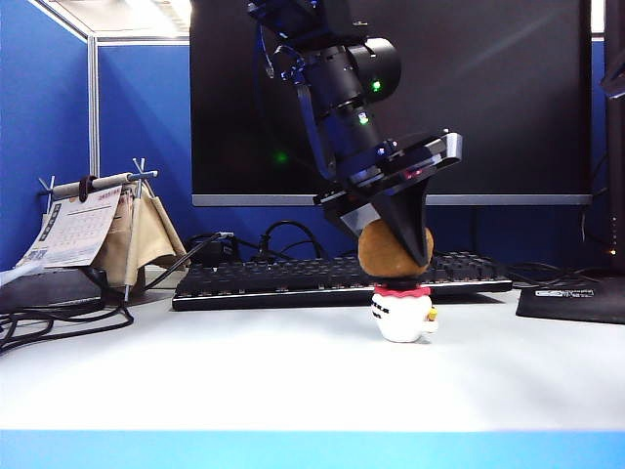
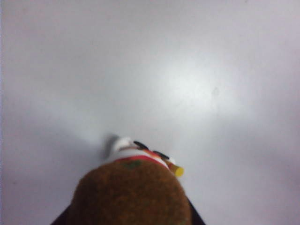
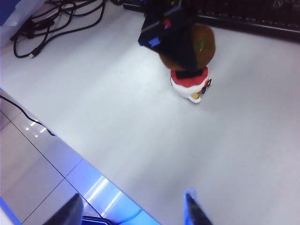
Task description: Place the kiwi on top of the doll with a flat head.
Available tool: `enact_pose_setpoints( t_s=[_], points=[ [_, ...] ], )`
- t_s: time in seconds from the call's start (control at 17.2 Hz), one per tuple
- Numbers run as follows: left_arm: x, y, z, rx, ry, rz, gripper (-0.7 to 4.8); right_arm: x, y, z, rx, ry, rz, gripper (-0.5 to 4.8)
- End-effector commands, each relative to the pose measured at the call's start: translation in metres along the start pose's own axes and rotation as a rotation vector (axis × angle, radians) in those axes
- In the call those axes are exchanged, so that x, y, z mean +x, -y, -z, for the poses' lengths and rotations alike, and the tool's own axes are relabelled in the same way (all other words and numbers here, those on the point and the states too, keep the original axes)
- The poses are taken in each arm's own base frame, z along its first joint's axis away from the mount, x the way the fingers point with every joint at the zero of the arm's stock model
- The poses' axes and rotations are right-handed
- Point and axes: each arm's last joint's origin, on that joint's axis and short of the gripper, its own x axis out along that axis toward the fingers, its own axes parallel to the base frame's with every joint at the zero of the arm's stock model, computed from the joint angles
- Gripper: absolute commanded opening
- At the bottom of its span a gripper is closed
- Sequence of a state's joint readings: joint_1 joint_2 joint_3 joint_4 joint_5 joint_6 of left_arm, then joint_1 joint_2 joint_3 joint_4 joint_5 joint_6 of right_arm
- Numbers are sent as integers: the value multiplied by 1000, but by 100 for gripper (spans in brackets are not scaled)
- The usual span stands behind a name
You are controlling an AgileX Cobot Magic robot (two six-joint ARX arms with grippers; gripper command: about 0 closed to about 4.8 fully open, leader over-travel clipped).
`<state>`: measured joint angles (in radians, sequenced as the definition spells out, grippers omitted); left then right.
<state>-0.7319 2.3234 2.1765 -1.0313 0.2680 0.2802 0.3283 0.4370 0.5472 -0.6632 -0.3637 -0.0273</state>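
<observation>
Left gripper (image 1: 402, 244), at the end of the dark arm slanting down from above, is clenched on the kiwi (image 1: 391, 250), a fuzzy golden-brown oval fruit, with one black finger crossing the fruit's near face in the exterior view. Directly beneath the gripper stands the doll with a flat head (image 1: 402, 313), a small white rounded figurine with a black cap and red frilled band, upright on the pale tabletop (image 1: 244, 371). The fruit's underside appears to meet the cap, though whether it bears its weight there cannot be told. Its long axis lies roughly level, which presumably offers the broadest contact to so small a platform. From the left wrist view, the kiwi (image 2: 131, 194) fills the space between the fingers and the doll (image 2: 140, 152) peeps out just beyond it, showing that fruit and cap are closely lined up. Judged from this, the grip is kept so that the fruit can be centred before release; an off-centre release could let it roll off or tip the figurine.

Right gripper (image 3: 131, 208) hangs well apart from the doll, over the near table edge, fingers spread wide and empty, evidently parked clear of the work. Behind the left gripper lies a black keyboard (image 1: 293, 278).
</observation>
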Motion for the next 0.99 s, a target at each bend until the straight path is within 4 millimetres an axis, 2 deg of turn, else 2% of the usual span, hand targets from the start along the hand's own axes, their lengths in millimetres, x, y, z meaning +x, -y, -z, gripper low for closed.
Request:
enact_pose_setpoints(
  t_s=[0.06, 0.17, 0.47, 0.52, 0.58, 0.64, 0.99],
  points=[
    [-2, -1, -1, 0, 6, 0, -5, -1, 0, -2, -10, 19, -4, 274],
    [-2, 0, -1, 1, 8, 3, -3, -1, 0, -2, -10, 19, -3, 274],
    [-2, 0, -2, 0, 17, 1, 224, 0, 0, -2, -10, 18, -3, 274],
    [-2, 0, -2, -5, 17, 0, 304, 0, 0, -2, -10, 18, -3, 274],
    [-2, -1, -2, -17, 19, -1, 361, 0, 0, -2, -10, 18, -3, 274],
    [-2, -1, -2, -28, 22, -1, 388, 0, 0, -2, -10, 18, -3, 274],
    [-2, 0, -2, -29, 18, 1, 408, 0, 0, -2, -10, 18, 0, 274]
  ],
)
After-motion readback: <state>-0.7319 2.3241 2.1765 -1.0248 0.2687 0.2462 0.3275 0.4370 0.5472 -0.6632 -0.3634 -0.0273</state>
